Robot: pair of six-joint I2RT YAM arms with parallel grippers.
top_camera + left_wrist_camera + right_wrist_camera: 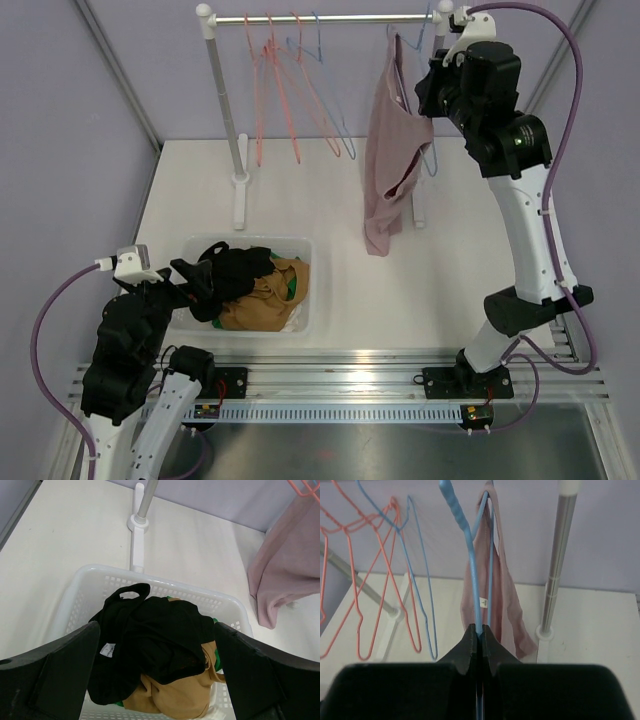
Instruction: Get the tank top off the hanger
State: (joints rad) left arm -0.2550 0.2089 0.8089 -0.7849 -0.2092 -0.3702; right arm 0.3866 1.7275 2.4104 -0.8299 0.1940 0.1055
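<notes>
**R arm on hanger, top not off yet**

Below rail (320, 18), right end: right gripper (479, 632) pinched shut on blue hanger (470, 580) wire. Tank top (385, 160) hangs vertical just beyond it. Left gripper (156, 630) wide open, well away from rail; R arm nearer.

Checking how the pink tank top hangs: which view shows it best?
Top external: the pink tank top hangs there full length. The right wrist view shows only part of it behind the blue hanger pinched in the right claw; the left wrist view catches just its lower end.
</notes>
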